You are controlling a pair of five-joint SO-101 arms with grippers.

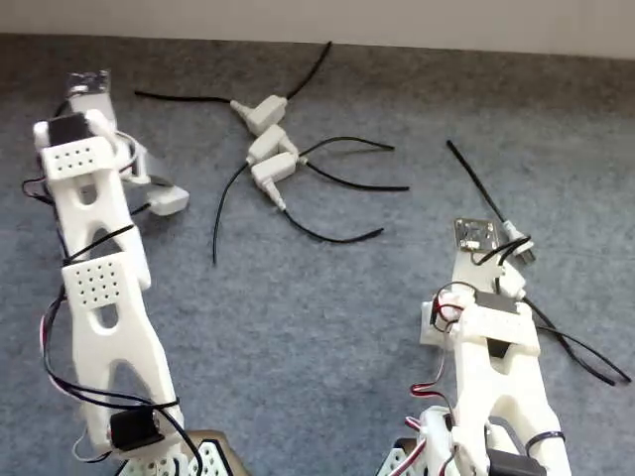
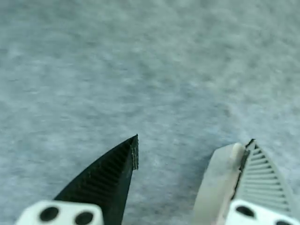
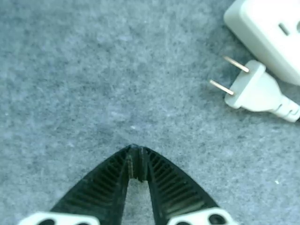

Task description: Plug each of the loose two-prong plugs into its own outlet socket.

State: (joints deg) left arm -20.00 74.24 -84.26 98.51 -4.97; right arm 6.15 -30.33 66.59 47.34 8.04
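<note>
Right gripper [image 3: 136, 157]: black ribbed fingers closed tip to tip, holding nothing, over grey fuzzy table cover [image 3: 84, 70]. White two-prong plug [image 3: 253, 88] lies loose near it, prongs bare, just beside white plastic outlet block [image 3: 272, 33]. Left gripper [image 2: 190, 147]: wide open, empty, well apart from both, over the same cover.

Three white cord connectors [image 1: 268, 142] lay bunched on the grey counter [image 1: 327, 327], black cords [image 1: 342, 183] fanning outward. The left arm [image 1: 99, 288] stood near them. The right arm [image 1: 491, 342] stood well apart from them, with a loose white plug [image 1: 516, 248] beside its tip.
</note>
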